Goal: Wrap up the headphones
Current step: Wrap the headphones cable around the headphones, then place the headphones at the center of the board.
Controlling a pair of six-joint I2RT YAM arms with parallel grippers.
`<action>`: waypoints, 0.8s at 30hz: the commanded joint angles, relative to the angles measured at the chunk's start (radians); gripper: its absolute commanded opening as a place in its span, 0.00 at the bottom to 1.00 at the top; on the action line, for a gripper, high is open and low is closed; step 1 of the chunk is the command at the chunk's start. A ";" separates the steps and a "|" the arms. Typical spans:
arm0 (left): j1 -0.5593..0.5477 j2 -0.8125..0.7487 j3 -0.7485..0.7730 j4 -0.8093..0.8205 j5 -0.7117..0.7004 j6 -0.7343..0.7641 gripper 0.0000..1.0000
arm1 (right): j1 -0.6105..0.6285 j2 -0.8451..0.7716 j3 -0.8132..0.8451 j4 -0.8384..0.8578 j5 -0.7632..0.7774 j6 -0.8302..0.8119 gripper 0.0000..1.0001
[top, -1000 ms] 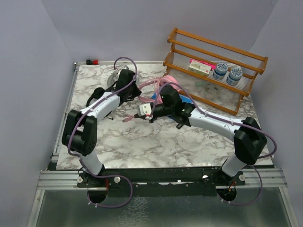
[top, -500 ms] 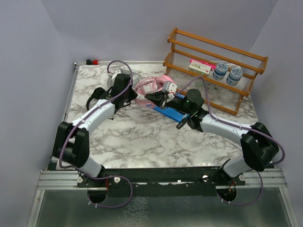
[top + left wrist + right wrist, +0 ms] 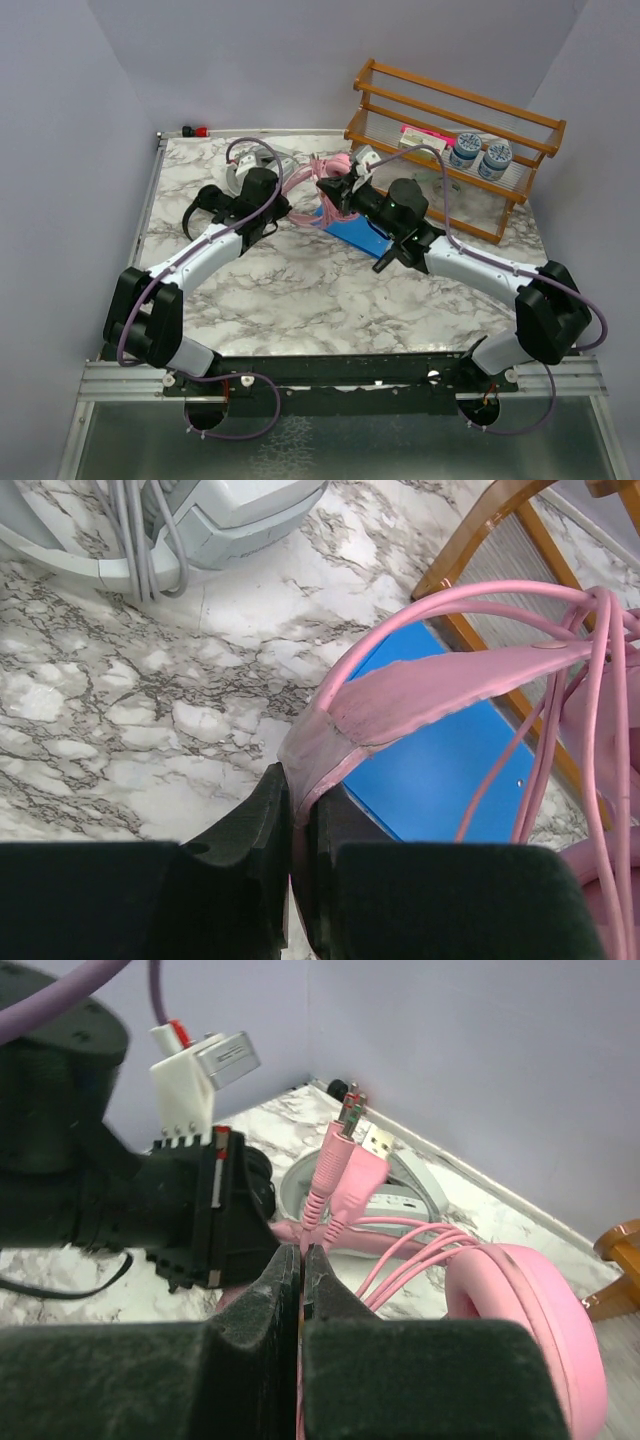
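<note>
Hanging between the two arms, the pink headphones [image 3: 338,166] are over a blue mat [image 3: 362,236] near the far side of the table [image 3: 300,290]. The left end effector [image 3: 300,815] pinches the headband [image 3: 430,695] tight. The right end effector [image 3: 302,1260] is squeezed shut on the pink cable [image 3: 335,1200] (just below its plugs [image 3: 352,1145]). The grey-white headphones [image 3: 230,520] lie behind, and the black headphones [image 3: 205,200] are on the left.

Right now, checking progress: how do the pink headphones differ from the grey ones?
The left gripper pinches the pink headphones by the headband; the grey headphones lie on the table. The right gripper pinches the pink cable; the grey cable is untouched. Both are corded.
</note>
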 commanded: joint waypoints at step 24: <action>0.017 0.205 0.298 -0.107 -0.122 -0.070 0.00 | 0.071 -0.142 -0.026 -0.224 -0.463 0.128 0.01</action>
